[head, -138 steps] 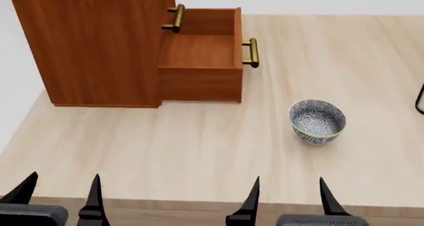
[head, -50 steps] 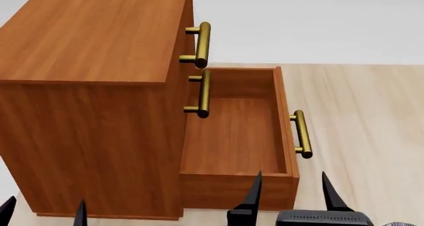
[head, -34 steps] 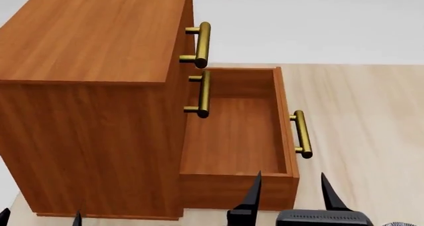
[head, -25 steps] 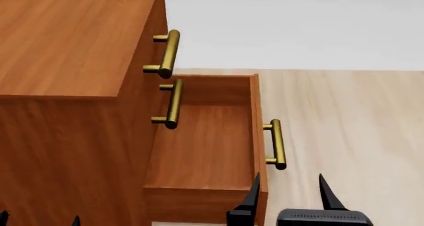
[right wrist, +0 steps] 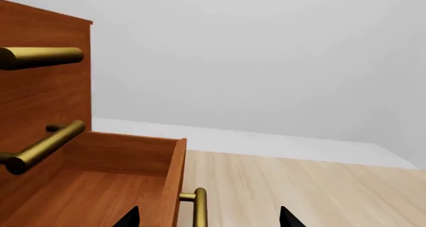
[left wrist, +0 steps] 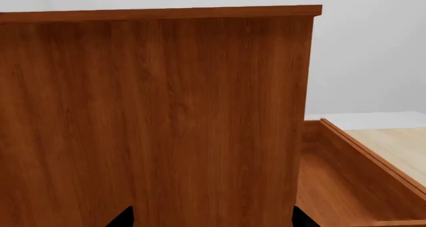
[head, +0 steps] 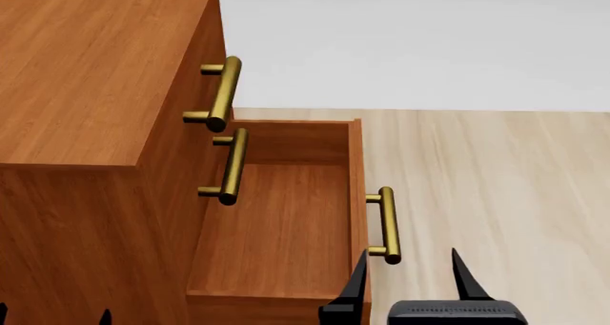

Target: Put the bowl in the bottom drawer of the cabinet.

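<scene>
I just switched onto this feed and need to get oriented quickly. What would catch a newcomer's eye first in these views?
The big reddish-brown cabinet fills the left of the head view, its bottom drawer pulled out and empty, with three brass bar handles along the front. The right gripper hangs open by the drawer's handle, holding nothing. The bowl is in none of the views.

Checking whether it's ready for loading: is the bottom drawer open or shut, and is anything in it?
Open and empty: the bottom drawer juts out of the cabinet, its bare wooden floor showing.
</scene>
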